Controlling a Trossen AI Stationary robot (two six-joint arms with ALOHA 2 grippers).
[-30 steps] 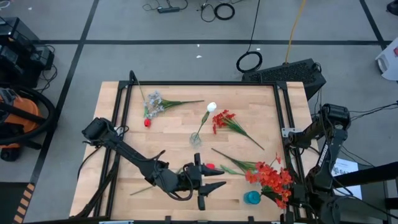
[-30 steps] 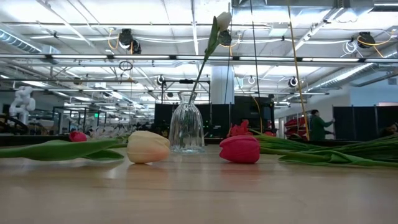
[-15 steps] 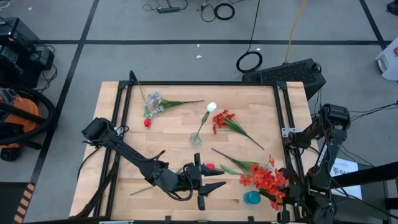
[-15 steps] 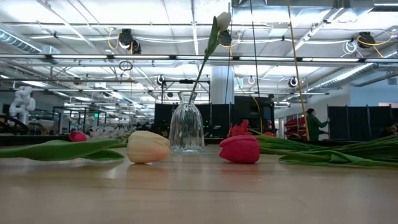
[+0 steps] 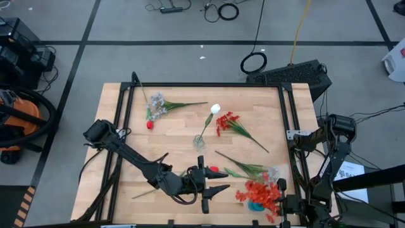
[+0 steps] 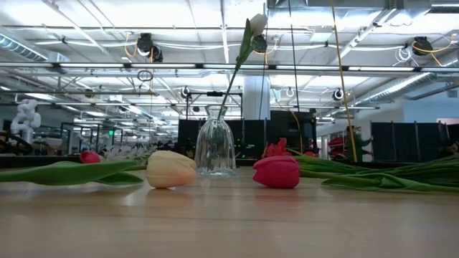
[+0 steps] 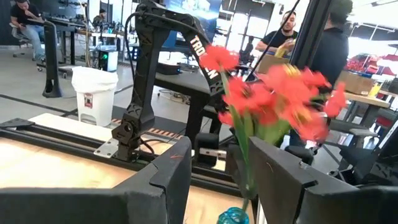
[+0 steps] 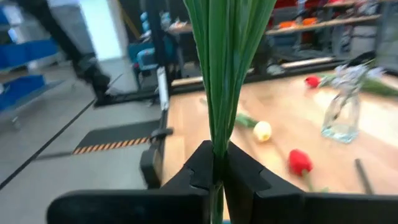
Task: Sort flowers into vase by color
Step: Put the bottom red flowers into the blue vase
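The table [image 5: 126, 183] is a light wood top inside a black frame. The left arm reaches along its front edge, and the left gripper [image 5: 218, 180] is held up in the air over the middle of that edge with its fingers apart and nothing between them.

The right gripper [image 8: 214, 168] is at the front right corner. Its fingers are pressed together on the green stems of a red bunch [image 5: 259, 193], which it holds over a small teal vase [image 5: 255, 204] at the front edge. In the left wrist view the red blooms stand upright above this vase.

A clear vase [image 5: 199, 142] stands near the middle of the table with one white tulip [image 5: 215, 109] in it. A red spray [image 5: 226, 120] lies just beside it toward the right edge. A pale spray [image 5: 156, 104] lies near the back left corner, with a small red bud [image 5: 150, 125] in front of it. A red tulip [image 6: 277, 172] and a peach tulip [image 6: 171, 169] lie near the front edge, close to the left gripper.
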